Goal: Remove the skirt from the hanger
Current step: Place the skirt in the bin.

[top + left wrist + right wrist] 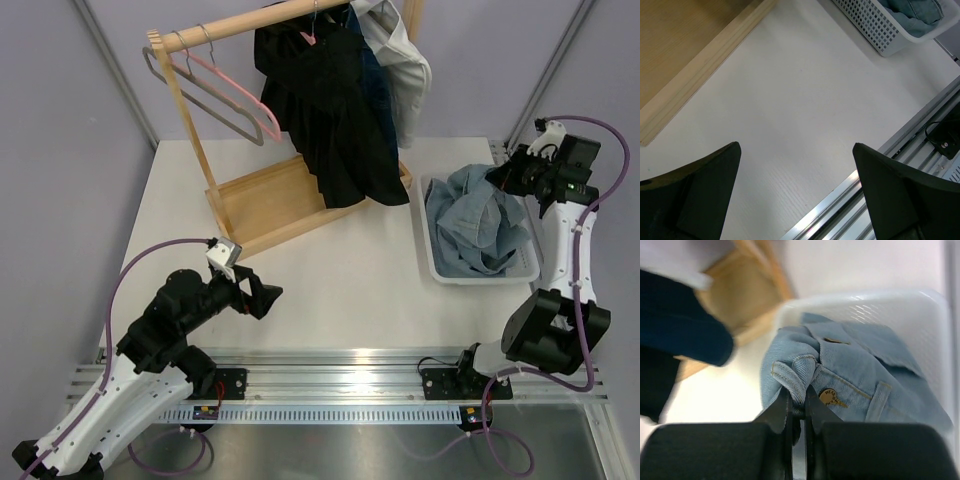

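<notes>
Bright, even light, soft shadows; background behind the right jaws blurs.

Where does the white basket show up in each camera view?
Top external: basket right of centre.
Left wrist: top right corner.
Right wrist: centre right, beyond the fingers pinching denim.
Shared landmark: wooden rack base, left of the basket in all three.

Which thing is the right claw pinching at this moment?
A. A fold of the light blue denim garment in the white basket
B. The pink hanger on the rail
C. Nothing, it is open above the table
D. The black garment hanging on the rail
A: the right wrist view shows the right claw closed on a fold of the light blue denim garment lying in the white basket.
</notes>
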Tool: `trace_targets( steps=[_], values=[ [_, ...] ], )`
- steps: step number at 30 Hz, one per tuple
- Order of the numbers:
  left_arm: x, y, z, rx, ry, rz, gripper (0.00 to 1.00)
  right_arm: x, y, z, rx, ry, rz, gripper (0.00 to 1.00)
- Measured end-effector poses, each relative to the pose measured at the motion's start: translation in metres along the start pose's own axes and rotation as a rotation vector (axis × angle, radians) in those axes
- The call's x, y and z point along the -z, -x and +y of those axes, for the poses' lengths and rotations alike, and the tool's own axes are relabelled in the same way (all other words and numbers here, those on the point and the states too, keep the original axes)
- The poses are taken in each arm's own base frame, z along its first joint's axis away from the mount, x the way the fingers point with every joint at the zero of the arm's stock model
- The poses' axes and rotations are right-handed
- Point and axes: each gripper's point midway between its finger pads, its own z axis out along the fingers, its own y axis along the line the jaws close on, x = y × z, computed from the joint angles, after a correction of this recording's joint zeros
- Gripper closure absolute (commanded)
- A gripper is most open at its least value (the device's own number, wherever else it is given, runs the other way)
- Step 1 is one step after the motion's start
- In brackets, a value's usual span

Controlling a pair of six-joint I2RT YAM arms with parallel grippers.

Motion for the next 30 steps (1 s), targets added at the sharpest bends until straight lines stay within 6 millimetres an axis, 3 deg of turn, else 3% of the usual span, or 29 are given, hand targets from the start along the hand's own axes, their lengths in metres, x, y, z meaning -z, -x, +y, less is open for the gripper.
trace_targets(
  steps=[3,6,11,15,19,23,24,28,30],
  values=[
    [0.000,0.000,0.000,0.000,-0.001,0.000,0.01,-0.007,-0.025,-0.041,-0.015,-0.108,0.060,1.00],
    [0.000,0.000,-0.001,0.000,-0.004,0.001,0.01,-0.022,-0.056,-0.067,0.000,-0.164,0.165,1.00],
    [0.000,0.001,-0.003,-0.001,-0.014,-0.003,0.01,-0.049,-0.112,-0.094,0.054,-0.193,0.364,1.00],
    [0.000,0.006,-0.007,-0.001,-0.034,-0.021,0.01,-0.063,-0.144,-0.102,0.114,-0.199,0.473,1.00],
    [0.000,0.010,-0.011,0.007,-0.057,-0.035,0.01,-0.068,-0.150,-0.103,0.203,-0.213,0.514,0.90],
    [0.001,0.018,-0.016,0.014,-0.069,-0.045,0.01,-0.067,-0.149,-0.103,0.262,-0.207,0.526,0.69],
    [0.002,0.020,-0.017,0.016,-0.074,-0.050,0.01,-0.065,-0.149,-0.103,0.273,-0.205,0.531,0.57],
    [0.004,0.030,-0.022,0.023,-0.090,-0.076,0.01,-0.043,-0.139,-0.101,0.332,-0.210,0.552,0.36],
    [0.004,0.031,-0.023,0.031,-0.096,-0.080,0.01,-0.025,-0.119,-0.096,0.371,-0.223,0.543,0.27]
  ],
)
